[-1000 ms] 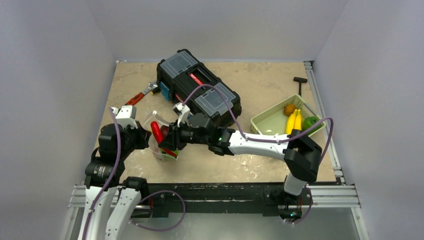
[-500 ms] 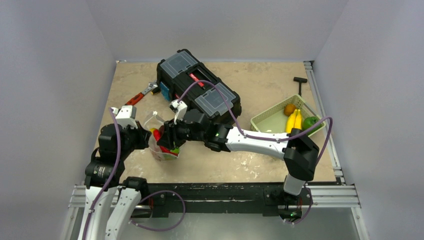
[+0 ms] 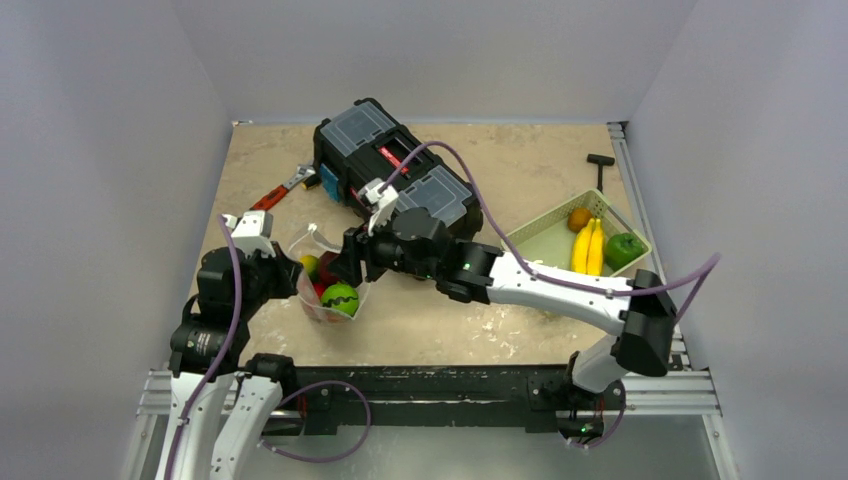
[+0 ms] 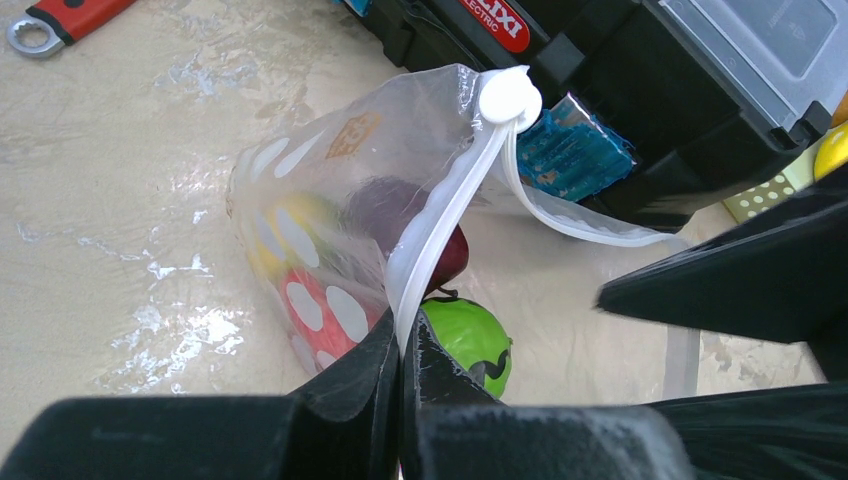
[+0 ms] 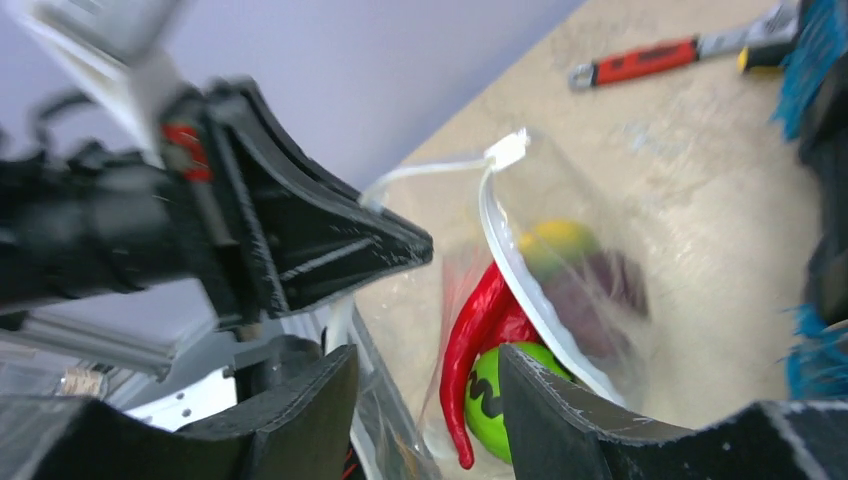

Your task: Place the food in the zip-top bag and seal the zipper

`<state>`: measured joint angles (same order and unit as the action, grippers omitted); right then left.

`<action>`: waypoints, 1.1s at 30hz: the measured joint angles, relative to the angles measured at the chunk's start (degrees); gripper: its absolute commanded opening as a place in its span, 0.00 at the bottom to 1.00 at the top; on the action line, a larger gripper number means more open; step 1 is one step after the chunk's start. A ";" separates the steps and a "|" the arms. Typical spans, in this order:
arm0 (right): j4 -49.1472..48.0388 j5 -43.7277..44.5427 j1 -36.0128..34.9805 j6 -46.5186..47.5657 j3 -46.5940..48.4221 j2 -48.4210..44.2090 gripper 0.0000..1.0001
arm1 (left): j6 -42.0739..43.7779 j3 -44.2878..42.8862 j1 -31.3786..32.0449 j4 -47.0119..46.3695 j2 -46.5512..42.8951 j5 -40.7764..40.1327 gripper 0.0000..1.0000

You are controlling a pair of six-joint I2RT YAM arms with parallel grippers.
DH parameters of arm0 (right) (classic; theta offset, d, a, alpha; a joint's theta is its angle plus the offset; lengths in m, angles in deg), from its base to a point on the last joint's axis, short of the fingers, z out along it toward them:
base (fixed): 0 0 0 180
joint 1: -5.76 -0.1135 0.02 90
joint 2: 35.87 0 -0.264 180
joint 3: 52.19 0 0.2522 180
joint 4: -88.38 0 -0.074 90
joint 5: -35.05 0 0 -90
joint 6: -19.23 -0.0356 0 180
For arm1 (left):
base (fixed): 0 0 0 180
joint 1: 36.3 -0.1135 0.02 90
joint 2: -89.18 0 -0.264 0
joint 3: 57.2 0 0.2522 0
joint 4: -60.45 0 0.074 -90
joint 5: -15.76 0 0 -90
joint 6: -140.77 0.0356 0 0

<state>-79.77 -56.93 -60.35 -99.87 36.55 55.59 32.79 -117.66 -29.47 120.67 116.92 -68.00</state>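
Notably, left-wrist view, left claw pinching zipper, right-wrist view, red pepper

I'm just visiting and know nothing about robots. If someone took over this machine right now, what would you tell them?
Left gripper shut on the zipper, holding the bag up.
Right gripper open and empty near the bag's mouth.
Done: chili, green ball, a yellow piece and a dark red piece are inside.
Left: bananas, apple and orange lie in the basket; zipper unsealed.
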 measured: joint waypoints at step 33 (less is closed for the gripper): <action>12.20 43.01 49.55 -13.25 -34.16 -38.38 0.97 | 0.02 0.00 0.00 -0.11 0.85 1.55 0.00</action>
<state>-67.57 -13.91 -10.80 -113.12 2.39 17.21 32.81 -117.66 -29.47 120.56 117.78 -66.44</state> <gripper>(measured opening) 0.846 0.003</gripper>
